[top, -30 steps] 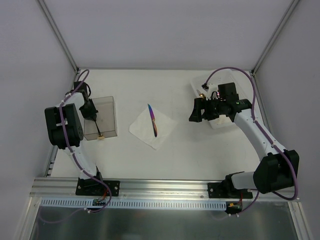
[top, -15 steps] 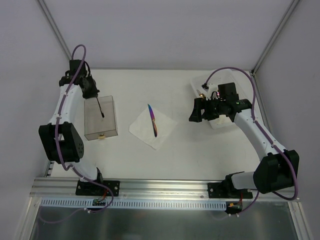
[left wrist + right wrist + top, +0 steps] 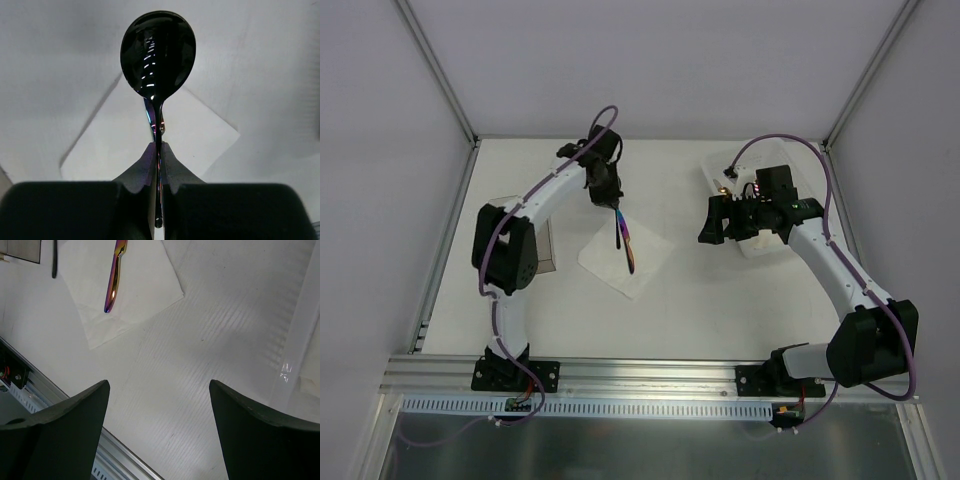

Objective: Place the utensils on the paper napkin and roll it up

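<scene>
Moved: my left arm has swung away from the clear box [image 3: 549, 252] and across to the paper napkin [image 3: 603, 262], carrying the spoon [image 3: 157, 52]. My right arm sits where it was.
Left gripper [image 3: 158, 150]: pinched narrow on the spoon's thin handle, with the bowl pointing down and away from me.
Spoon position: in the air above the napkin's far corner, close to the iridescent piece [image 3: 629, 252]. I cannot tell whether it touches anything.
Why held so: I judge that gripping near the bowl leaves the handle pointing toward me, so the spoon can be laid alongside its partner.
Iridescent piece: flat on the napkin, running along its middle, which leaves paper on both sides to wrap over.
Right gripper [image 3: 159, 407]: spread wide and holding nothing, above bare table [image 3: 200, 355], well apart from the napkin and beside a white tray [image 3: 311, 335].
Materials: the spoon is glossy black with a mirror-like oval bowl and a wire-slim stem. The napkin is thin, matte, soft white paper. The other piece is polished metal, shading from purple to gold.
Handling: slick metal in a narrow pinch may swivel, I think.
</scene>
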